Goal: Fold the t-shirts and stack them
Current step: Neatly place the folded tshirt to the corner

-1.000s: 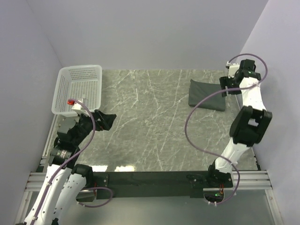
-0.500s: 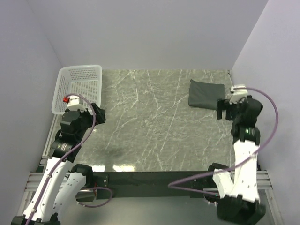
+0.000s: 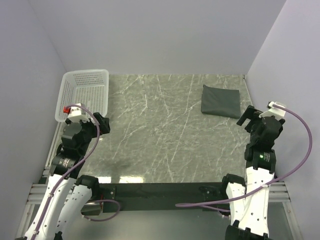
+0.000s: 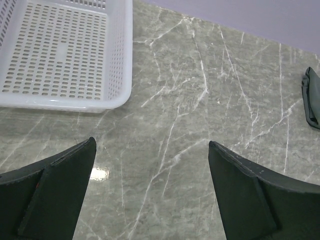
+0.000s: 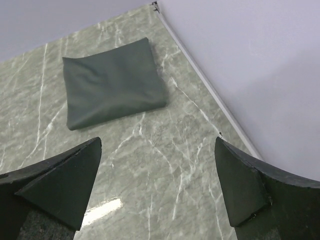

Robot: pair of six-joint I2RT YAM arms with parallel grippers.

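A white plastic basket [image 3: 86, 96] with slotted walls and floor is sitting upright at the far left corner of the table [image 3: 160, 130], close to the left wall [image 3: 30, 75]. From the left wrist view its rounded near corner [image 4: 120, 100] is resting on the grey-green, white-veined marble surface. Pale lilac walls are enclosing the table on three sides. Ceiling light is glinting off the stone near the front edge [image 3: 127, 178], where a black bar [image 3: 160, 190] is running across.
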